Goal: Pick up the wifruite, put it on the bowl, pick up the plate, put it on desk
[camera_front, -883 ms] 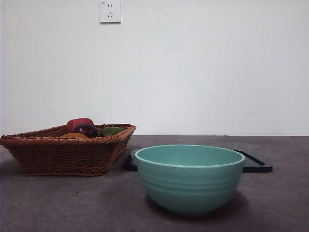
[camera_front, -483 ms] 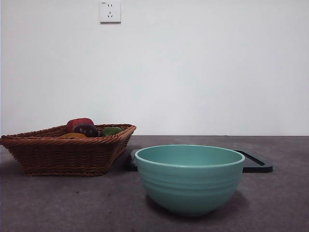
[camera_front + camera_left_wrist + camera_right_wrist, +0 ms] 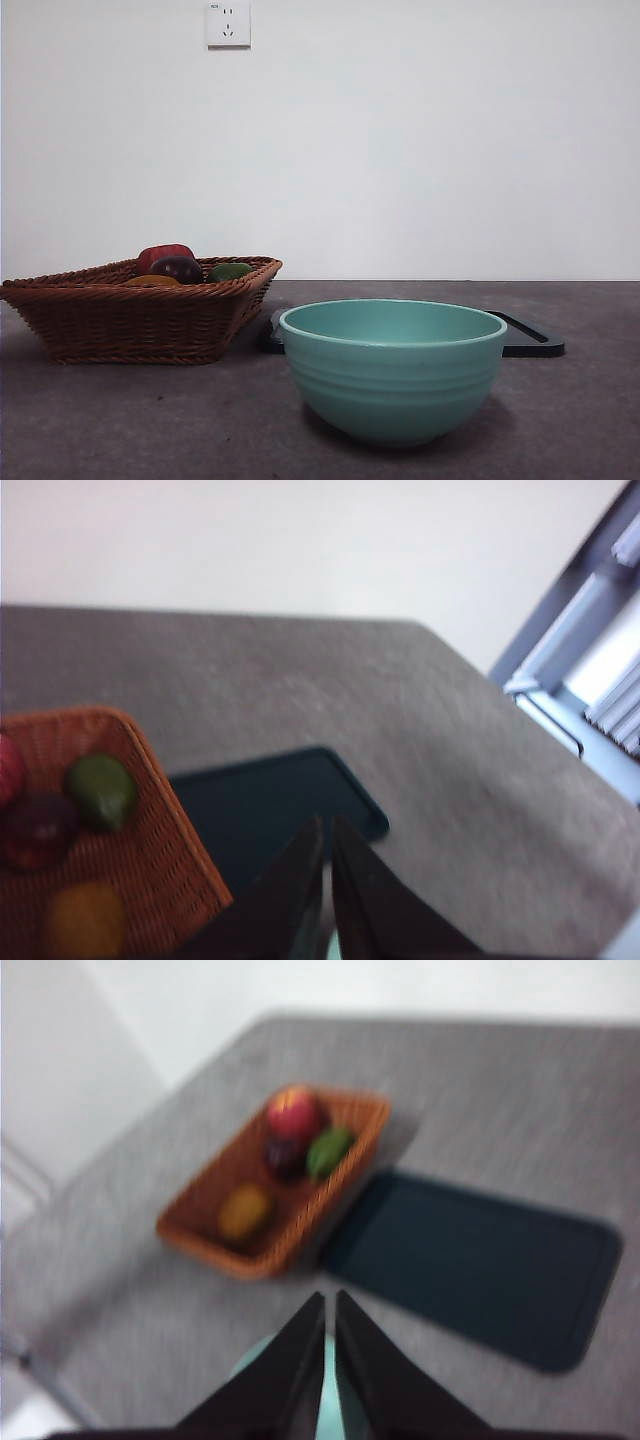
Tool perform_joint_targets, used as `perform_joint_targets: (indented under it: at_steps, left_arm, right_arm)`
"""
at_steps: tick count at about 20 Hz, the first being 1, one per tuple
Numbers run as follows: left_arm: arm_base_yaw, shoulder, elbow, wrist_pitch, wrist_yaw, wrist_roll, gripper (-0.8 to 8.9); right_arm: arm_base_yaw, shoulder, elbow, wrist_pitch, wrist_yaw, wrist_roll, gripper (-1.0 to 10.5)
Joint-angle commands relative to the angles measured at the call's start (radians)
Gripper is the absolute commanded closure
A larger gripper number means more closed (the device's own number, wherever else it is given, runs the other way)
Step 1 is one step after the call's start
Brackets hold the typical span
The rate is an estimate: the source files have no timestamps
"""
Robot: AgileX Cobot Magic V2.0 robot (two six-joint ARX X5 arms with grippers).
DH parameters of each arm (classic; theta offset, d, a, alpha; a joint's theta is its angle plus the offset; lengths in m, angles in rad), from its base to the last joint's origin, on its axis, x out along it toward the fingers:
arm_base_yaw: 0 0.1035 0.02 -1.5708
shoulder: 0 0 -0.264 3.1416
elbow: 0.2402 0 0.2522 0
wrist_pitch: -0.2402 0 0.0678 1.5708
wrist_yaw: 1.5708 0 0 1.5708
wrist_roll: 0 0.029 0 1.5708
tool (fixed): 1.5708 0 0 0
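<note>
The golden-brown wifruite (image 3: 150, 281) lies in a brown wicker basket (image 3: 130, 320) at the left, with only its top showing over the rim; it also shows in the left wrist view (image 3: 85, 920) and the right wrist view (image 3: 245, 1210). The teal-green bowl (image 3: 392, 368) stands empty at the front of the grey desk (image 3: 150, 420). A dark flat plate (image 3: 535, 340) lies behind the bowl and shows in the right wrist view (image 3: 480, 1265). My left gripper (image 3: 326, 825) is shut and empty, high up, short of the basket and plate. My right gripper (image 3: 330, 1300) is shut and empty, high up, short of the bowl.
The basket also holds a red apple (image 3: 163, 255), a dark purple fruit (image 3: 178, 268) and a green fruit (image 3: 230, 271). A white wall with a socket (image 3: 228, 24) stands behind the desk. The desk's far edge and a window frame (image 3: 570, 630) show in the left wrist view.
</note>
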State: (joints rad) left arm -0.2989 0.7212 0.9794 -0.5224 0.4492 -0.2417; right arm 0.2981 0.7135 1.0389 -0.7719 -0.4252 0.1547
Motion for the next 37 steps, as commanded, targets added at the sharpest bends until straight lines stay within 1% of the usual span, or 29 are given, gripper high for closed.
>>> perform_joint_targets:
  at_steps: [1,5,7,9,10,11,12,13,14,15,16,17,18,19,21,22,27,29,30,31,33,37]
  left_arm:
    - [-0.026,0.006,0.024,-0.047,0.05,0.065,7.99]
    - [-0.056,0.002,0.024,-0.136,0.152,0.085,7.99]
    - [-0.062,-0.009,0.024,-0.164,0.166,0.092,7.98]
    - [-0.066,-0.031,0.024,-0.197,0.166,0.13,7.86]
    - [-0.066,-0.039,0.024,-0.201,0.164,0.13,7.62]
    - [-0.066,-0.045,0.024,-0.2,0.164,0.13,6.81]
    - [-0.066,-0.047,0.024,-0.196,0.164,0.129,5.66]
    - [-0.066,-0.048,0.024,-0.195,0.164,0.129,4.56]
    - [-0.066,-0.048,0.024,-0.196,0.164,0.129,3.84]
    - [-0.066,-0.048,0.024,-0.196,0.165,0.129,3.37]
    - [-0.066,-0.049,0.024,-0.195,0.165,0.129,3.33]
    - [-0.066,-0.05,0.024,-0.194,0.165,0.129,3.33]
    - [-0.066,-0.05,0.024,-0.194,0.165,0.127,3.32]
    - [-0.066,-0.05,0.024,-0.194,0.165,0.125,3.07]
    - [-0.066,-0.05,0.024,-0.194,0.165,0.124,1.57]
    - [-0.066,-0.05,0.024,-0.194,0.165,0.124,1.03]
    - [-0.066,-0.048,0.024,-0.194,0.155,0.126,1.0]
    - [-0.066,-0.037,0.033,-0.219,0.106,0.122,1.03]
    - [-0.066,-0.016,0.05,-0.256,0.052,0.126,1.03]
    - [-0.066,0.012,0.072,-0.294,0.008,0.146,1.03]
    - [-0.066,0.103,0.134,-0.363,-0.074,0.177,1.03]
    - [-0.066,0.34,0.267,-0.429,-0.172,0.172,1.03]
  right_arm:
    - [0.025,0.004,0.017,-0.049,-0.005,-0.097,9.4]
    - [0.035,-0.014,0.017,-0.126,-0.005,-0.13,9.4]
    - [0.034,-0.033,0.017,-0.154,-0.003,-0.137,9.4]
    - [0.034,-0.068,0.017,-0.16,-0.003,-0.137,9.4]
    - [0.034,-0.086,0.017,-0.156,0.0,-0.137,9.4]
    - [0.034,-0.101,0.017,-0.153,0.008,-0.137,9.4]
    - [0.034,-0.113,0.017,-0.15,0.011,-0.137,9.3]
    - [0.034,-0.123,0.017,-0.149,0.011,-0.137,9.0]
    - [0.034,-0.129,0.017,-0.148,0.011,-0.137,8.1]
    - [0.034,-0.13,0.017,-0.149,0.014,-0.13,6.6]
    - [0.034,-0.131,0.017,-0.149,0.014,-0.115,5.1]
    - [0.034,-0.13,0.017,-0.148,0.014,-0.103,3.7]
    - [0.034,-0.13,0.017,-0.149,0.014,-0.103,3.0]
    - [0.034,-0.13,0.017,-0.148,0.014,-0.103,2.8]
    - [0.034,-0.13,0.017,-0.148,0.014,-0.103,2.8]
    - [0.034,-0.13,0.017,-0.148,0.014,-0.103,2.8]
    - [0.034,-0.13,0.017,-0.148,0.013,-0.103,2.8]
    - [0.034,-0.13,0.017,-0.148,0.007,-0.103,2.8]
    - [0.034,-0.13,0.017,-0.15,0.007,-0.103,2.8]
    - [0.034,-0.13,0.017,-0.15,0.006,-0.103,2.8]
    - [0.034,-0.13,0.017,-0.149,0.007,-0.102,2.8]
    - [0.034,-0.13,0.017,-0.149,0.006,-0.079,2.8]
